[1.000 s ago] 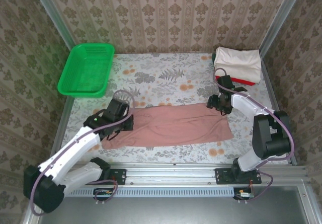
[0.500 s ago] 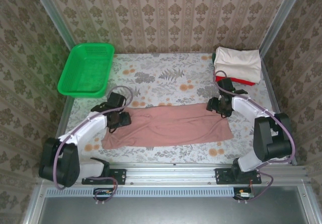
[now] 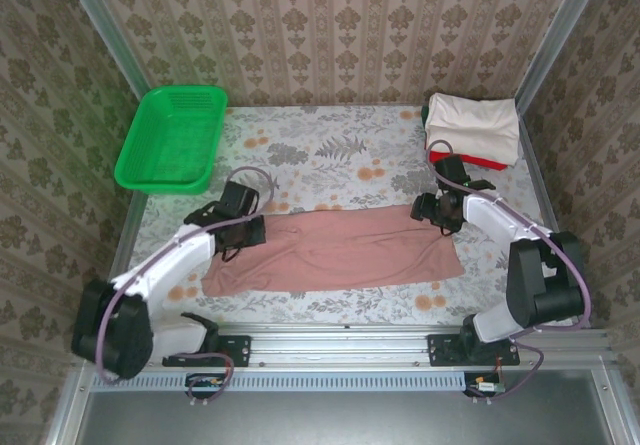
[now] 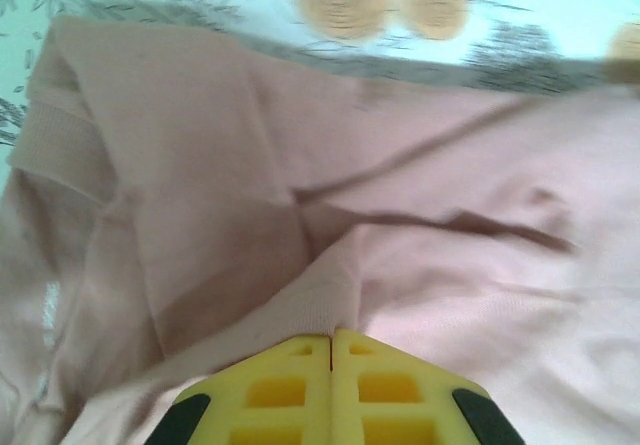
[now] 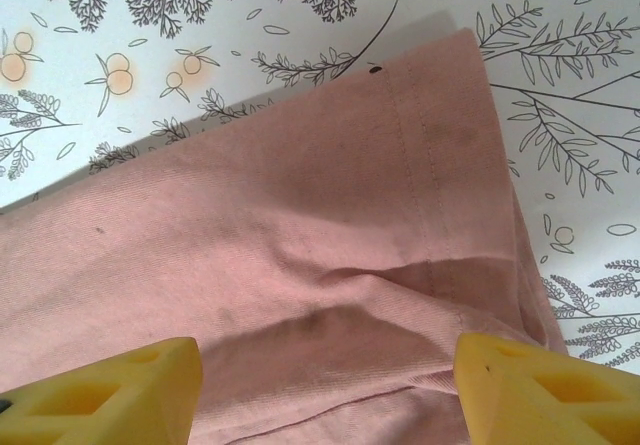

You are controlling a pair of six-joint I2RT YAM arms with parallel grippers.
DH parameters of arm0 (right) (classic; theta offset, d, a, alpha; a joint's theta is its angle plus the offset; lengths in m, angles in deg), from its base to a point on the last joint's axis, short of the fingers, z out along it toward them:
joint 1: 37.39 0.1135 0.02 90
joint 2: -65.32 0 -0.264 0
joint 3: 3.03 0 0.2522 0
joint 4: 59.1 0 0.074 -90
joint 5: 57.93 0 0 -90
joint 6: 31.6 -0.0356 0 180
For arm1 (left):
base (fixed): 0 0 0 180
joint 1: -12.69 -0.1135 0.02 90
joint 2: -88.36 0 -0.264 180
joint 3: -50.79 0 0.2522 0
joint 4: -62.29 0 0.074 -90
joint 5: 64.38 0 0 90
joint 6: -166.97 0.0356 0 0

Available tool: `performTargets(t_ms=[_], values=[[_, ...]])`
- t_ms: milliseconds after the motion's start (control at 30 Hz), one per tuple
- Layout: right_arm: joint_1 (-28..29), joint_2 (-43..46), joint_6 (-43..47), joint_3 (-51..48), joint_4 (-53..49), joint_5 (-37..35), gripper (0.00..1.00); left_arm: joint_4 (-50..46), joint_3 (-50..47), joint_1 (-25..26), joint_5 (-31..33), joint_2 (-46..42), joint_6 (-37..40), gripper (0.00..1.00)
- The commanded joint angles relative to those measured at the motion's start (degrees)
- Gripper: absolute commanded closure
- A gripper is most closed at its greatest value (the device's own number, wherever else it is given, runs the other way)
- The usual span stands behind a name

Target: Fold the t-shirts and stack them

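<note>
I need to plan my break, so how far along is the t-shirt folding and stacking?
Done: a cream t-shirt lies folded on a red t-shirt at the far right corner. In hand: the pink t-shirt is a long strip; left gripper, jaws shut and empty above it; right gripper open over its hem end. Left: folding it shorter and stacking it.

Dusty-pink t-shirt (image 3: 335,250): folded into a long band, lying flat and lightly creased across the near middle of the table (image 3: 320,150), stitched hem at its right end. Cream t-shirt (image 3: 473,125): folded, stacked on the folded red t-shirt (image 3: 487,159) in the far right corner.
</note>
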State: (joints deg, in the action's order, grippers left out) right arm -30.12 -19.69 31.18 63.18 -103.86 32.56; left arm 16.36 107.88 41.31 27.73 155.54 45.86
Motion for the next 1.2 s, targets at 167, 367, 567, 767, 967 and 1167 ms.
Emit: performTargets(t_ms=[167,367,567,767,967,1167], values=[[0.6,2.7,-1.1,-1.3,-0.1,1.0,0.3,-12.2,-8.1,9.6,3.2,-18.4,-12.8,1.0],[2.4,1.8,-1.8,-0.9,0.0,1.0,0.29,-6.1,-17.1,13.7,-1.4,-21.7,-20.8,1.0],[3.8,1.6,-2.4,-0.9,0.0,0.6,0.29,0.6,-13.9,17.3,-2.7,-17.9,-24.2,1.0],[4.7,1.7,-2.9,-2.1,3.1,0.9,0.28,7.6,-8.2,21.3,-2.9,-7.9,-26.4,0.96],[4.7,1.4,-2.2,-2.8,4.2,1.4,0.28,11.2,-1.0,24.4,-6.7,3.2,-25.5,0.88],[4.7,1.3,-1.6,-3.0,4.7,1.5,0.27,4.1,-0.7,23.6,-2.4,0.1,-24.0,0.47]])
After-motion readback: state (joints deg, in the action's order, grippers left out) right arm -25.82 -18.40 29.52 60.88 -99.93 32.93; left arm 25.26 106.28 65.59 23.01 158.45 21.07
